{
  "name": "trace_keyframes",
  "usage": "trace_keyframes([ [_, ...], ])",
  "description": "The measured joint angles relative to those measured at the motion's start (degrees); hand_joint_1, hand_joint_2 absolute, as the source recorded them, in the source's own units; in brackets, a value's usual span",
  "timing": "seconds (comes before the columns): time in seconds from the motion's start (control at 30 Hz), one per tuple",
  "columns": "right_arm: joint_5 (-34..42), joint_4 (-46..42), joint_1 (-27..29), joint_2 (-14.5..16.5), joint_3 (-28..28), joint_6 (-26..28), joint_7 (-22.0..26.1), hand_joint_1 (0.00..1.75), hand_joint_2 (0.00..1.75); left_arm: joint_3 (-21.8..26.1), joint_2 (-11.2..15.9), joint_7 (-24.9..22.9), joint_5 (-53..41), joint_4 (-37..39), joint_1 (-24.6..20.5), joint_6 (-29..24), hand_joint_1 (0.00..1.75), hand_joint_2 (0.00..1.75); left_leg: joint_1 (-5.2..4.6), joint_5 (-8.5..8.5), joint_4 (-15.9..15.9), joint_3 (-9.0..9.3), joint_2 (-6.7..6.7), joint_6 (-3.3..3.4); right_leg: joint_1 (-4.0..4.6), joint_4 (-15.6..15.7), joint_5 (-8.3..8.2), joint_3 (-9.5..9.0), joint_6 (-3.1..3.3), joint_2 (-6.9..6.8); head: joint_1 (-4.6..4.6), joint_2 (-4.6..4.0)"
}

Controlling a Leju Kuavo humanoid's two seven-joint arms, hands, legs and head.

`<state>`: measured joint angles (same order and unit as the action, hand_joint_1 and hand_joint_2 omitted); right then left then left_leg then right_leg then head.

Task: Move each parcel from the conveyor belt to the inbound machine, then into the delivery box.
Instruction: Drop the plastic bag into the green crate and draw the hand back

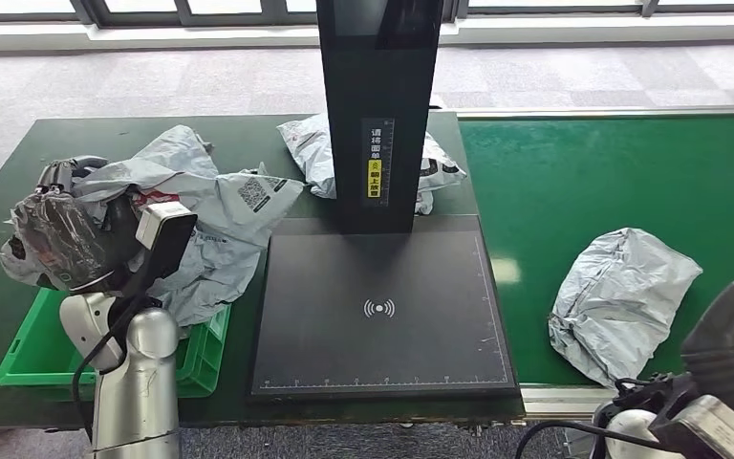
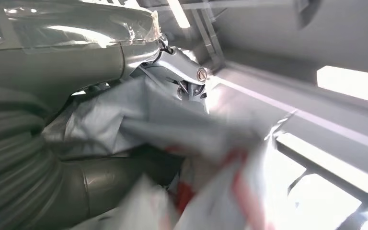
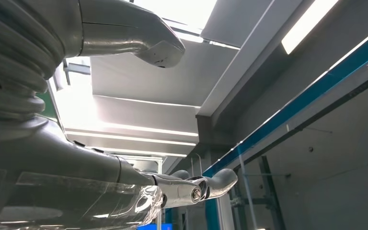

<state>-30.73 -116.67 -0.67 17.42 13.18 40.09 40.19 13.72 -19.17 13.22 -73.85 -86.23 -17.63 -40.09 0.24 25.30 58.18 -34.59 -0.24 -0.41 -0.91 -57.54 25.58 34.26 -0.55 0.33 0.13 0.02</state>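
Now, at nine o'clock, the left hand (image 1: 67, 234) grips a crumpled grey plastic parcel (image 1: 205, 206) above the green plastic delivery box (image 1: 21, 359); releasing comes next. The right hand (image 3: 191, 189) is spread, empty. Another grey parcel (image 1: 621, 296) waits at three o'clock on the green conveyor belt (image 1: 573, 172).

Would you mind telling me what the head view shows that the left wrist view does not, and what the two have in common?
Head view alone: the black scanner platform, the green conveyor belt with a grey parcel lying on it, another parcel behind the scanner post, and the green box. Left wrist view alone: ceiling light panels overhead. Both: the left hand gripping a crumpled grey parcel with red print.
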Motion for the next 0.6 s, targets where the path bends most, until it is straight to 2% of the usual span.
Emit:
trace_keyframes([
  [0.1, 0.0, 0.0, 0.0, 0.0, 0.0, 0.0, 0.0, 0.0, 1.75, 3.7, -0.4, 0.0, -0.2, 3.0, -0.9, 0.0, 1.75, 1.75, -0.01, -0.01, 0.0, -0.01, -0.02, 0.0, -0.01, 0.0, -0.03, -0.01, 0.0, 0.0, 0.0, 0.0],
  [0.23, 0.0, 0.0, 0.0, 0.0, 0.0, 0.0, 0.0, 0.0, 1.75, 6.1, -0.7, 0.0, -0.3, 5.3, -1.6, 0.0, 1.75, 1.75, -0.02, 0.0, 0.0, -0.03, -0.04, 0.01, -0.02, 0.0, -0.03, -0.01, -0.02, 0.0, 0.0, 0.0],
  [0.4, -0.4, 0.0, -0.1, 0.0, -0.5, 0.0, 0.0, 0.0, 1.75, 10.0, -0.7, -5.8, -5.0, 11.4, -3.6, 0.0, 1.75, 1.75, -0.02, 0.01, 0.0, -0.03, -0.05, 0.03, 0.0, 0.0, -0.03, -0.03, -0.01, -0.06, -0.01, 0.0],
  [0.47, -0.6, 0.0, -0.1, 0.0, -0.7, 0.0, 0.0, 0.0, 1.75, 12.5, -0.7, -5.7, -6.1, 14.0, -4.3, 0.0, 1.75, 1.75, -0.01, -0.01, 0.0, -0.03, -0.04, 0.0, 0.02, 0.0, -0.04, -0.01, -0.01, -0.05, -0.01, 0.0],
  [0.5, -0.6, 0.0, -0.1, 0.0, -0.7, 0.0, 0.0, 0.0, 1.75, 13.6, -0.7, -5.5, -6.3, 15.1, -4.6, 0.0, 1.43, 1.75, 0.0, -0.03, 0.0, -0.03, -0.05, -0.01, 0.03, 0.0, -0.04, -0.01, 0.0, -0.05, 0.0, 0.0],
  [0.6, -0.7, 0.0, -0.1, 0.0, -0.8, 0.0, 0.0, 0.0, 1.75, 15.6, -0.5, -7.7, -8.4, 18.5, -5.6, 0.0, 0.12, 1.75, 0.02, -0.05, 0.0, -0.03, -0.11, -0.01, 0.03, 0.0, -0.04, -0.04, 0.0, -0.12, 0.0, 0.0],
])
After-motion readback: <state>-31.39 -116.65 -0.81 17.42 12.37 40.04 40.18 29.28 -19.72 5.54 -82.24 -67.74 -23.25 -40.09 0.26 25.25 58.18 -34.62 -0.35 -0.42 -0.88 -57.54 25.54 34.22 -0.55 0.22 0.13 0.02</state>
